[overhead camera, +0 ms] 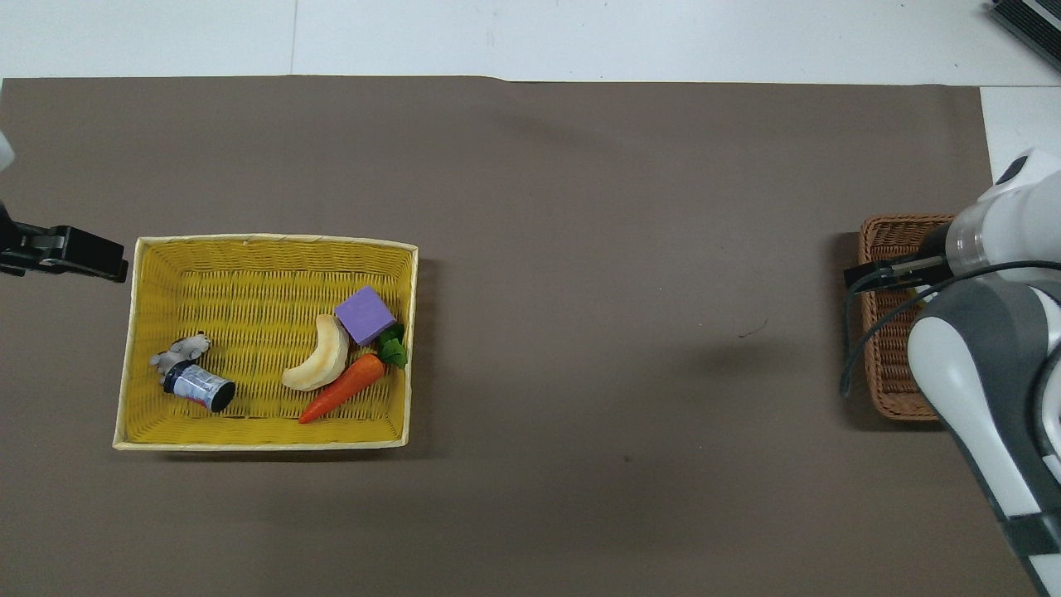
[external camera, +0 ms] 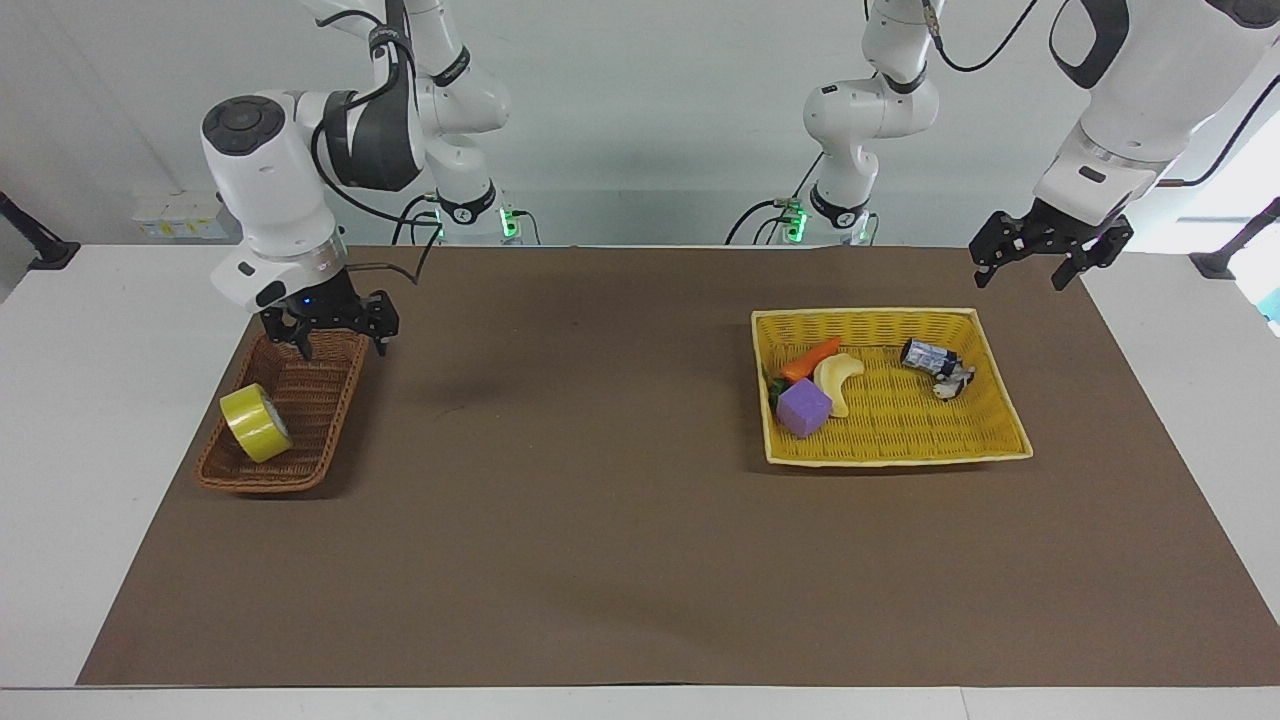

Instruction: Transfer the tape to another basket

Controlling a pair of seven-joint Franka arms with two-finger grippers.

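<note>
The yellow tape lies tilted on its edge in the dark-brown wicker basket, in the half farther from the robots. My right gripper hangs open and empty over the basket's long side toward the table's middle, apart from the tape. In the overhead view the right arm covers the tape; only part of the basket and the right gripper show. The left arm waits, its left gripper open and empty in the air beside the yellow basket's corner at the left arm's end; in the overhead view the left gripper shows at the edge.
The wide yellow basket toward the left arm's end holds a purple cube, a carrot, a pale banana, a small can and a tiny figure. A brown mat covers the table between the baskets.
</note>
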